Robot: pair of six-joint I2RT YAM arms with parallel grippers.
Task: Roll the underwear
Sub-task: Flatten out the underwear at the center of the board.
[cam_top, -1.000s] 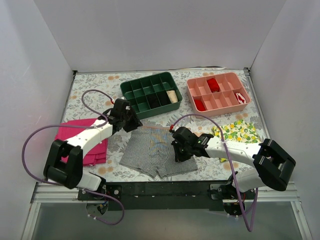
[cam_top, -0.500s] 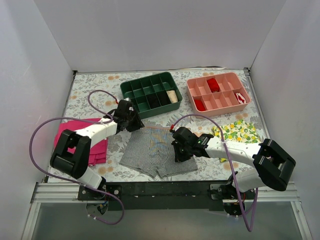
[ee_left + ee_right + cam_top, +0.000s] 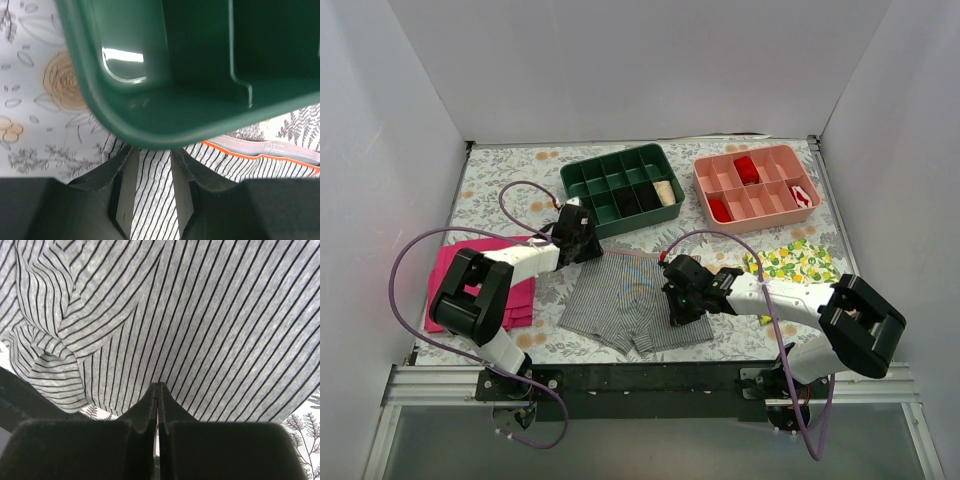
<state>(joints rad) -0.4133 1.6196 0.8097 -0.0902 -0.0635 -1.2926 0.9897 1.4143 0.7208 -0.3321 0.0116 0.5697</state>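
Note:
The grey-and-white striped underwear [image 3: 620,305] lies flat near the table's front middle, its orange-trimmed waistband [image 3: 260,156] toward the green tray. My left gripper [image 3: 582,243] is at the waistband's left corner, close against the green tray's near corner. In the left wrist view it [image 3: 152,155] is open, with striped fabric [image 3: 155,200] showing between the fingers. My right gripper [image 3: 678,305] rests over the right leg of the underwear. In the right wrist view it [image 3: 158,386] is shut, tips together just above the striped fabric [image 3: 200,315]; no fabric shows between them.
A green divided tray [image 3: 630,224] holding rolled items stands just behind the underwear and fills the top of the left wrist view [image 3: 165,120]. A pink divided tray [image 3: 765,223] is at the back right. A magenta cloth [image 3: 520,305] lies left, a lemon-print cloth [image 3: 798,262] right.
My left arm has reached farther forward and right, bringing its gripper to the waistband corner by the green tray. The right gripper and the underwear have barely moved.

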